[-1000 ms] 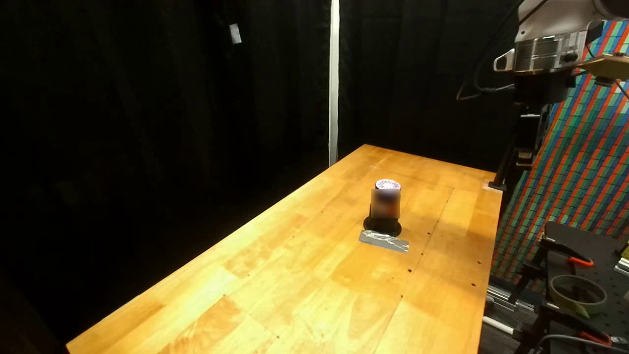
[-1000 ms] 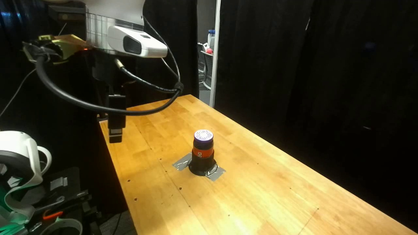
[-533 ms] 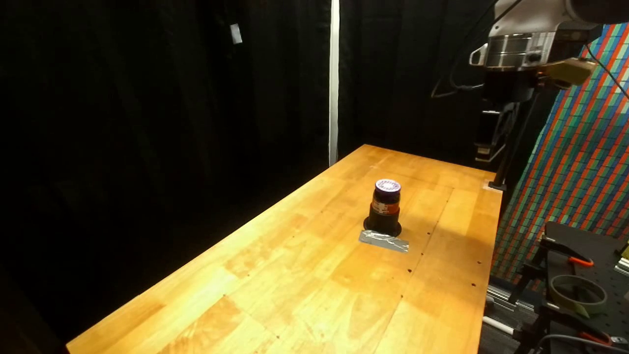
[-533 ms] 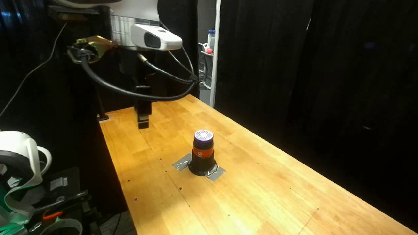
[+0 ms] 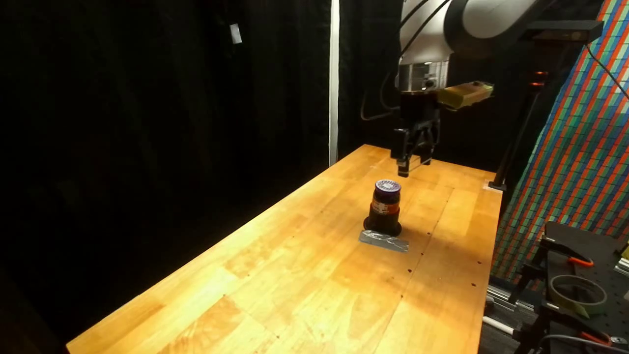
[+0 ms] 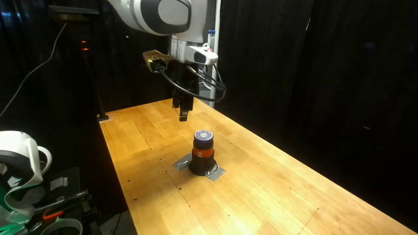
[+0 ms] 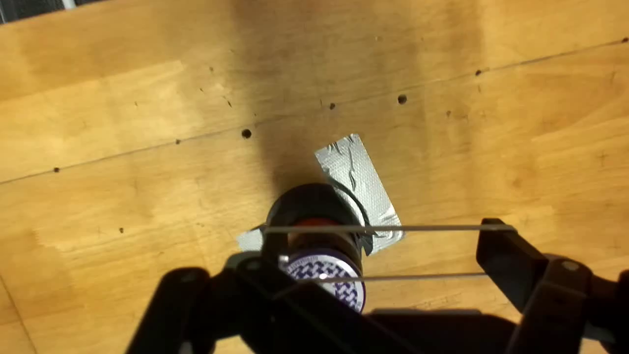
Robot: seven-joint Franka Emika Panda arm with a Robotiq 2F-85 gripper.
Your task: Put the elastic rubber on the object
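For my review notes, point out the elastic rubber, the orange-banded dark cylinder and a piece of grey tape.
Elastic rubber point(image 7: 437, 227), wrist view: on its upper stretched strand.
Dark cylinder point(image 6: 205, 152), an exterior view: on its orange band.
Grey tape point(image 7: 369, 189), wrist view: middle of the larger strip.

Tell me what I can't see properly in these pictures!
Can: its top is partly hidden by the hand in the wrist view; its side markings are too small to make out in both exterior views.
Elastic: too thin to see clearly in both exterior views.
Arm: cut off by the top edge in both exterior views.
Tape roll: cut off by the bottom edge in an exterior view.
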